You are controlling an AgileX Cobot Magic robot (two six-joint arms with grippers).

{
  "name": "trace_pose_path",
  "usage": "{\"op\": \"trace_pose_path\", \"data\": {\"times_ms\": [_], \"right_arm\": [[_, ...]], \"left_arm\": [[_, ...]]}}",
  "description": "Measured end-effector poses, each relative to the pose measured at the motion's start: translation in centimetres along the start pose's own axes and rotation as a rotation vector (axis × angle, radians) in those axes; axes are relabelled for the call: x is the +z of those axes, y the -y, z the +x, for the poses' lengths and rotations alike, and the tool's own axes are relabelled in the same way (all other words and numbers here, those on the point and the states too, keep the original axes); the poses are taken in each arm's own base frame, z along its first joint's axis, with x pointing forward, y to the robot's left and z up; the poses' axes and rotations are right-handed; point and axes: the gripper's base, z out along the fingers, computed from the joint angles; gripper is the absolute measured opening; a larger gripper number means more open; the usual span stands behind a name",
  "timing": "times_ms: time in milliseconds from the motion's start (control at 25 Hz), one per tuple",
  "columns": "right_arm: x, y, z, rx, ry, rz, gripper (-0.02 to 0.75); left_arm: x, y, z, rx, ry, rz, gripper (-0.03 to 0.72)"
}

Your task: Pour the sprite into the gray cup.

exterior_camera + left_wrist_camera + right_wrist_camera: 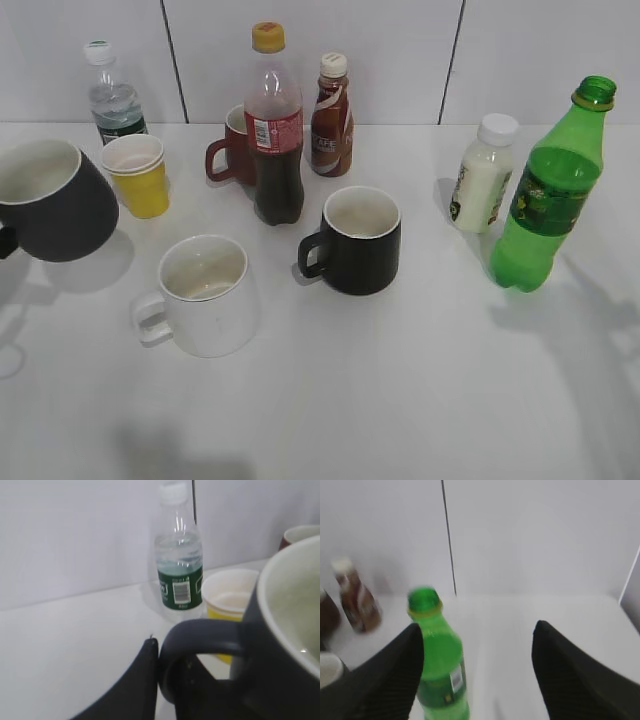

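Note:
The gray cup (55,205) is at the far left of the exterior view, tilted, its white inside showing and its shadow on the table below it. In the left wrist view my left gripper (159,652) is shut on the loop handle of the gray cup (280,645). The sprite (545,200), a green bottle with a green cap, stands leaning at the right. In the right wrist view my right gripper (477,635) is open. The sprite (440,665) sits just inside its left finger, not gripped. Neither gripper shows in the exterior view.
A cola bottle (275,130), black mug (358,240) and white mug (205,295) stand mid-table. A yellow paper cup (138,175), water bottle (112,95), brown mug (235,145), coffee bottle (331,115) and white milk bottle (480,175) stand behind.

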Motion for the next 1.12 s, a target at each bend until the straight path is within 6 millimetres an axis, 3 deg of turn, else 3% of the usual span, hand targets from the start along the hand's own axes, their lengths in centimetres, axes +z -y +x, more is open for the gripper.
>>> {"op": "trace_pose_path", "data": {"times_ms": [120, 280, 520, 920, 1120], "right_arm": [[2.9, 0.0, 2.9, -0.044, -0.126, -0.002, 0.507], [4.1, -1.1, 5.3, -0.111, -0.205, -0.075, 0.515], [6.0, -1.8, 8.1, -0.145, -0.317, -0.113, 0.593], [9.9, -2.2, 11.2, -0.137, -0.234, -0.127, 0.599], [12.3, -2.3, 14.1, -0.102, -0.215, -0.126, 0.599]], "left_arm": [[-0.3, 0.1, -0.9, 0.009, 0.030, 0.016, 0.055], [-0.7, 0.3, -1.8, 0.025, 0.064, 0.034, 0.055], [-0.8, 0.4, -2.2, 0.036, 0.083, 0.042, 0.055], [-0.9, 0.9, -2.5, 0.030, 0.106, 0.093, 0.055], [-1.2, 0.9, -3.0, 0.032, 0.104, 0.094, 0.055]]}}
